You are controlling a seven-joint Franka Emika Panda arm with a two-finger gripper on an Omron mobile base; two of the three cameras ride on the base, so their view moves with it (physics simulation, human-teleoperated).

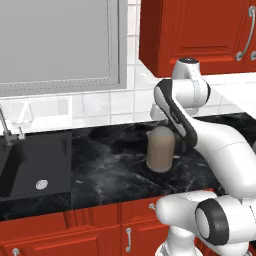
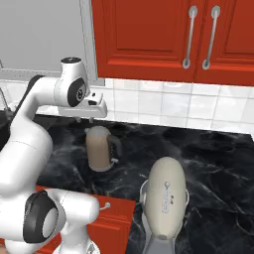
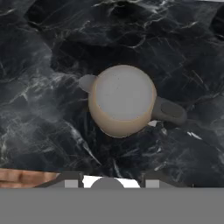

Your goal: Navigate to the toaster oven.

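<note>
Gripper (image 2: 88,119) hangs above a beige round-bodied kettle (image 2: 101,148) with a grey lid and dark side handle, standing upright on the black white-veined marble counter (image 2: 208,149). The fingers are parted. From the hand camera the kettle (image 3: 123,99) lies straight below, spout and handle on opposite sides. Black sink basin (image 1: 30,165) is set in the counter to the left; a cream egg-shaped stand mixer (image 2: 165,198) stands right. Red cabinets (image 2: 149,34) hang above. No small white toaster oven identifiable.
</note>
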